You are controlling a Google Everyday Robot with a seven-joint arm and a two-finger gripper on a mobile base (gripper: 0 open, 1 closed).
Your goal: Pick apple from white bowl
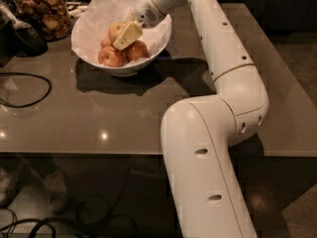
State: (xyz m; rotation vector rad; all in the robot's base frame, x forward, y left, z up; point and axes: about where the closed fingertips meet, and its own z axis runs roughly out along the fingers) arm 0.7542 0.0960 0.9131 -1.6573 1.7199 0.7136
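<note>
The bowl (124, 71) stood at the far left of the table (129, 118). The cookie jar (42, 11) was just beside it, to the left and farther back. Crumpled paper (94, 19) lined the bowl, and apples lay clustered on it. The gripper (127, 35) hung inside the bowl, just in front of the rear apple (116, 29) and above two nearer apples (111, 57). The arm (218, 48) reached in from the right. A cable (29, 78) looped on the table, left of the bowl.

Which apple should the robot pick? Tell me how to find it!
Find the white bowl on the grey table. The hand hangs over its apples. The apple is the back one, just left of the hand, yellower than the two redder apples in front.
</note>
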